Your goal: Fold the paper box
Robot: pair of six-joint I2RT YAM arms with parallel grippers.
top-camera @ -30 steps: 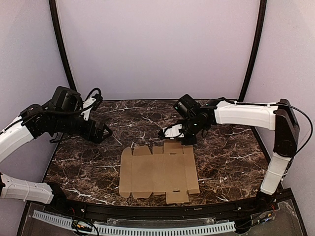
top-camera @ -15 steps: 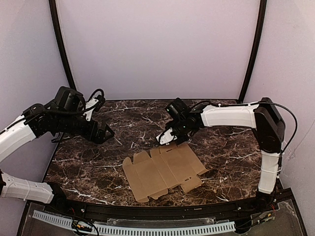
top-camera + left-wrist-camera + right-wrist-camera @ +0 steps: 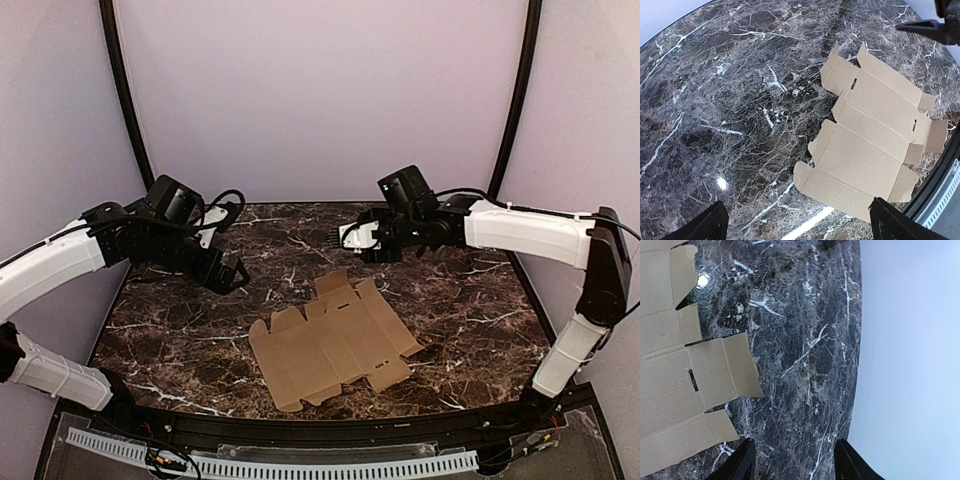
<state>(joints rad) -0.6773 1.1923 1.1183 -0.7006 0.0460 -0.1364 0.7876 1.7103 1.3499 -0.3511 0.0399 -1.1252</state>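
Both end effectors (image 3: 236, 272) (image 3: 347, 238) spread, empty

Only the flat paper box (image 3: 335, 340) lies in the way — bare marble table (image 3: 180, 320) open on every side of it.

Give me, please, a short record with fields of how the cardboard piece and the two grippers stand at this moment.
Box: flat brown die-cut cardboard sheet, flaps spread, lying askew on the dark marble table
Left gripper: open, empty, above the table to the left of the sheet
Right gripper: fingers apart, empty, beyond the sheet's far edge, not touching it
Folding: not yet begun
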